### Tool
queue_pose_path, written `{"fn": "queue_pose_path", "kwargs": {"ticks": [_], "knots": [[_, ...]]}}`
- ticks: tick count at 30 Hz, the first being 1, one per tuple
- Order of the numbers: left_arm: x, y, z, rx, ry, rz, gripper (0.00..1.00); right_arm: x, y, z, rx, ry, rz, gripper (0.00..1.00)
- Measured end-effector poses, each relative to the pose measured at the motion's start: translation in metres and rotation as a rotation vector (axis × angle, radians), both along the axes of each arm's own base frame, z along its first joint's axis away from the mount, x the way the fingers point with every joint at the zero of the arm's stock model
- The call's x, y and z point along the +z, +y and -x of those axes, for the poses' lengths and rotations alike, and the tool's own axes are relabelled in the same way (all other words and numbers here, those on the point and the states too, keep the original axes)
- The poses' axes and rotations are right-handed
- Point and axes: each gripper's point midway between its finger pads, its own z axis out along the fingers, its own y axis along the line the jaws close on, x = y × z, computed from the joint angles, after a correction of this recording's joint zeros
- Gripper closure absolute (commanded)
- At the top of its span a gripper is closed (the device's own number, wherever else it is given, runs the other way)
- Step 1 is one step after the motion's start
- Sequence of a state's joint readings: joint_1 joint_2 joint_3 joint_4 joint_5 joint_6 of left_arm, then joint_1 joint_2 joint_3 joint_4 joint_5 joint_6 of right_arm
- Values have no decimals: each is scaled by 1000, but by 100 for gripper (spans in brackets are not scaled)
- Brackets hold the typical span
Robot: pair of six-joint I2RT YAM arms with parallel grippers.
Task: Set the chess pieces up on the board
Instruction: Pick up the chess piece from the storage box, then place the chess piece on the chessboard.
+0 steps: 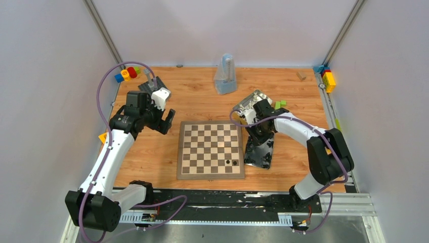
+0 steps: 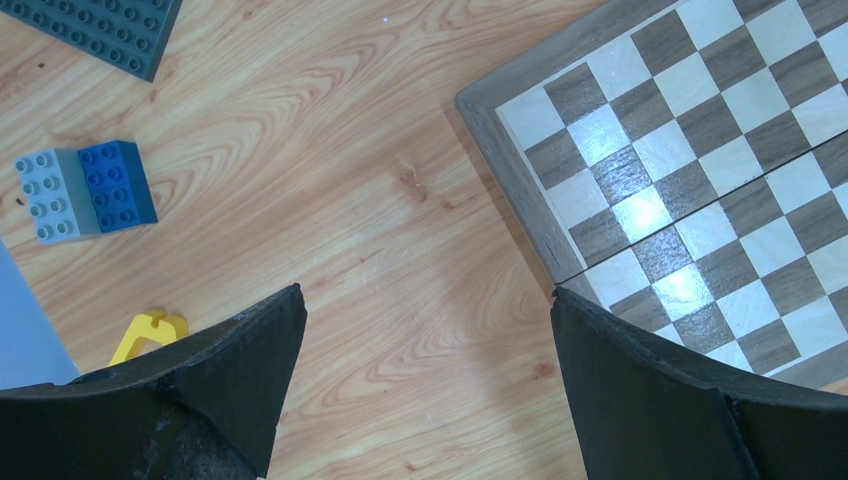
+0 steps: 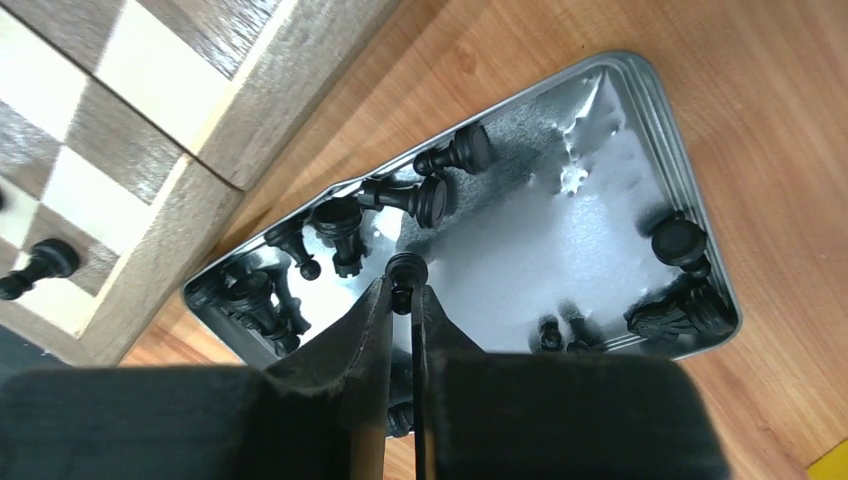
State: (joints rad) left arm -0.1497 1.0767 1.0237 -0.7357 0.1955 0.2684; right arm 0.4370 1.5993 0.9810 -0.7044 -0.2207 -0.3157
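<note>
The board (image 1: 211, 149) lies in the middle of the table, with two black chess pieces (image 1: 231, 162) standing near its front right corner. My right gripper (image 3: 402, 290) is shut on a small black chess piece (image 3: 407, 268), just above a shiny tin (image 3: 640, 130) that holds several more black pieces (image 3: 425, 195). In the top view this gripper (image 1: 259, 137) sits over the tin (image 1: 266, 161), right of the board. My left gripper (image 2: 425, 295) is open and empty above bare wood beside the board's corner (image 2: 510, 175); it also shows in the top view (image 1: 167, 123). White pieces show in a tin farther back.
A second tin (image 1: 248, 101) lies behind the right gripper, with green blocks (image 1: 280, 104) beside it. A translucent container (image 1: 225, 76) stands at the back. Blue bricks (image 2: 85, 190), a grey studded plate (image 2: 100, 30) and a yellow piece (image 2: 150, 332) lie left of the board.
</note>
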Motion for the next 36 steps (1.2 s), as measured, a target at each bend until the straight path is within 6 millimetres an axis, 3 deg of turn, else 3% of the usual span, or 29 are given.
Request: {"fn": "queue_pose_path", "kwargs": {"ticks": [7,11,15,19,23,36], "knots": [[0,0,0,-2,0,2,0,38,17,-3,42,-67,-59,100],[0,0,0,0,0,1,0,63,51,5,155,-124,-103,100],[0,1,0,9,1,-2,0,75,88,28,297,-136,-127,99],[-1,7,-2,35,6,-4,0,72,119,49,419,-118,-125,99],[-2,14,-3,66,10,-3,0,60,138,66,499,-74,-104,98],[-2,17,-4,80,10,-1,0,32,152,84,579,-2,-46,97]]}}
